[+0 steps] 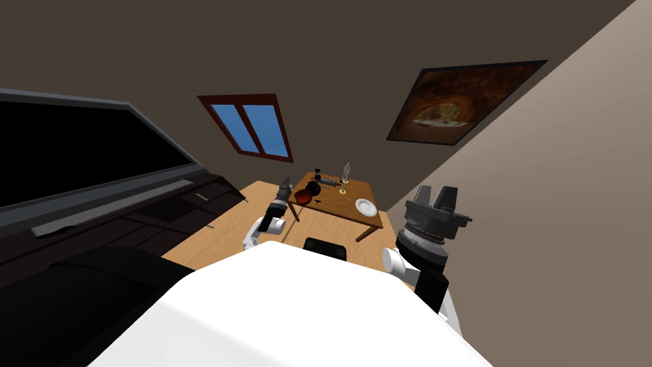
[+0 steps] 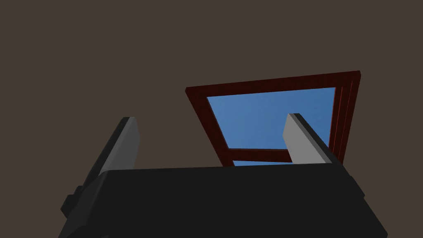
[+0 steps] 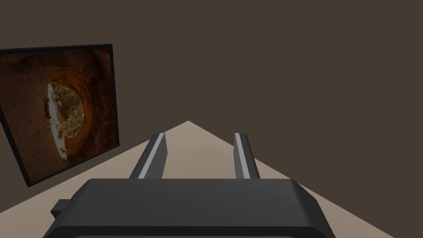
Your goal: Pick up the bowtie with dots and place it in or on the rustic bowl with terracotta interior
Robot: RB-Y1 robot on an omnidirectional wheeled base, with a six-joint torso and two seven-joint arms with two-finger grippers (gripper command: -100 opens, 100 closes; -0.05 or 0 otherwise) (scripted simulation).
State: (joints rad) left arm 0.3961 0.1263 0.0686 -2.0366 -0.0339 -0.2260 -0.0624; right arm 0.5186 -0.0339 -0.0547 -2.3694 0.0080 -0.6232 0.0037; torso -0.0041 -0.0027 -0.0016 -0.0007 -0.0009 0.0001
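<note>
A small wooden table [image 1: 336, 202] stands ahead of me. On its near left corner sits a bowl with a reddish-brown inside [image 1: 302, 197]. A dark rounded thing [image 1: 313, 188] touches the bowl's far side; it is too small to tell whether it is the dotted bowtie. My left gripper [image 1: 285, 183] is raised just left of that corner, beside the bowl, and in the left wrist view its fingers [image 2: 129, 140] stand wide open and hold nothing. My right gripper [image 1: 436, 191] is held up at my right, away from the table, with its fingers [image 3: 153, 159] partly apart and nothing between them.
Also on the table are a white plate [image 1: 365, 206], a pale figurine [image 1: 346, 171], a candlestick [image 1: 342, 189] and some small dark items [image 1: 328, 182]. A long dark cabinet with a big black screen [image 1: 76, 153] runs along my left. The floor is wooden.
</note>
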